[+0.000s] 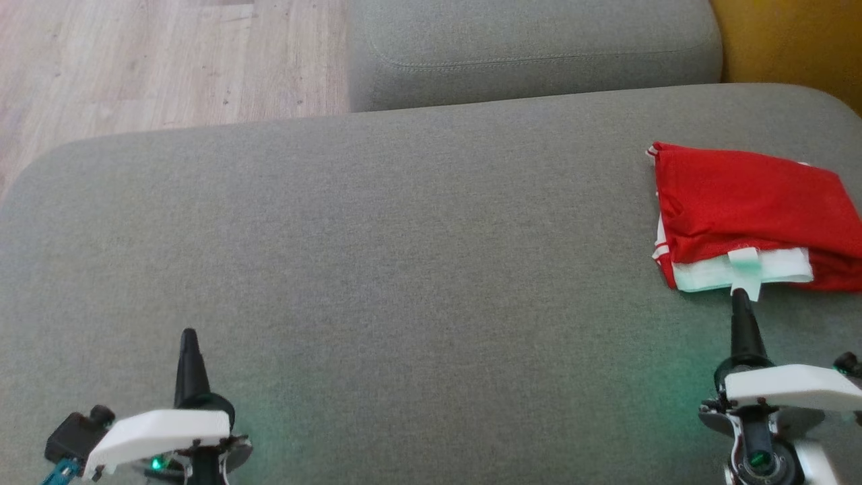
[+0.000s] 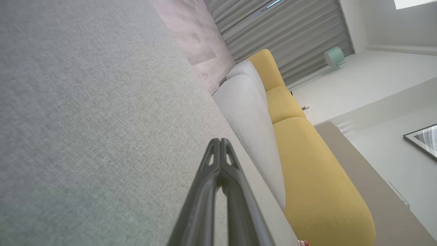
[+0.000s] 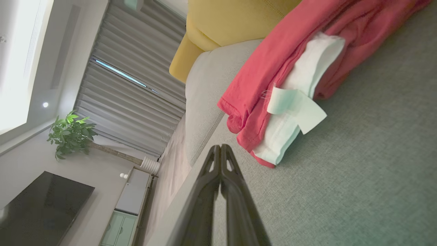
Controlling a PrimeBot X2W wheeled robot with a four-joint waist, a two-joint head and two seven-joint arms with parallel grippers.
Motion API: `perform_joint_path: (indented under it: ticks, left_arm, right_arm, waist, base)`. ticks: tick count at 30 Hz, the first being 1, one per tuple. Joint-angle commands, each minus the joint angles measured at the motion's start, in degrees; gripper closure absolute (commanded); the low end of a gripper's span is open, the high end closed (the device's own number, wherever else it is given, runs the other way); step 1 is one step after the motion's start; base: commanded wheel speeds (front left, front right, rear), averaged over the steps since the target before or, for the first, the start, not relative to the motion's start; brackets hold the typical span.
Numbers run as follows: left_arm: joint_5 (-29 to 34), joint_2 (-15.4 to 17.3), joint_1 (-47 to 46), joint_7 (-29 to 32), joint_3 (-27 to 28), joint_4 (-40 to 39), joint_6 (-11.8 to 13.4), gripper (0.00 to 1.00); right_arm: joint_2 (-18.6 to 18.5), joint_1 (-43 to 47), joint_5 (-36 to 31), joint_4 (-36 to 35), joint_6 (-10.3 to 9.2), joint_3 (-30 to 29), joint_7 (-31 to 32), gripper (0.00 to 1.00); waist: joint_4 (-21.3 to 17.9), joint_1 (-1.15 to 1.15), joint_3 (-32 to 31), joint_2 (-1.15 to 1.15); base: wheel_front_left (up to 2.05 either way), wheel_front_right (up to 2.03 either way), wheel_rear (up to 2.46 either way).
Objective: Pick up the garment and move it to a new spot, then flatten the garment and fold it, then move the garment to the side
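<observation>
A home living room: a broad grey woven-fabric sofa seat (image 1: 404,236) backed by mustard-yellow upholstered cushions (image 2: 317,177) stands on a pale wood-plank floor (image 1: 135,60). Grey pleated curtains (image 3: 129,99) cover the window. A leafy green potted plant (image 3: 70,135) stands near a dark flat television screen (image 3: 41,205), and a black-framed picture (image 2: 423,140) hangs on a white wall.

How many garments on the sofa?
1. A folded red garment lies at the right side of the grey sofa, just ahead of the shut right gripper. The head view's edge cuts it off, so more could lie beyond.
</observation>
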Motion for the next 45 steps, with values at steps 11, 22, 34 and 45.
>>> perform_joint_path:
  ticks: [11, 22, 34, 45]
  left_arm:
    - [-7.0, 0.8, -3.0, 2.2, 2.9, -2.0, -0.3, 1.00]
    - [-13.1, 0.8, -3.3, 4.0, 4.2, -2.1, -0.3, 1.00]
    - [-19.2, 0.8, -3.6, 5.9, 5.5, -2.2, -0.4, 1.00]
    - [-25.3, 0.8, -3.9, 7.8, 6.7, -2.4, -0.4, 1.00]
  right_arm:
    - [-0.2, -3.0, 8.2, -2.7, 0.28, -0.2, 2.1, 1.00]
    - [-0.3, -3.1, 15.4, -3.1, 0.31, -0.8, 3.9, 1.00]
    - [-0.3, -3.1, 22.6, -3.5, 0.35, -1.5, 5.7, 1.00]
    - [-0.3, -3.2, 29.8, -4.0, 0.38, -2.2, 7.5, 1.00]
  waist:
    - [0.0, 0.00, -0.1, 0.00]
    - [0.0, 0.00, -0.3, 0.00]
    - [-0.1, 0.00, -0.4, 0.00]
    - [-0.1, 0.00, -0.6, 0.00]
  base:
    - [0.00, 0.00, 0.00]
    - [0.00, 0.00, 0.00]
    - [0.00, 0.00, 0.00]
    - [0.00, 0.00, 0.00]
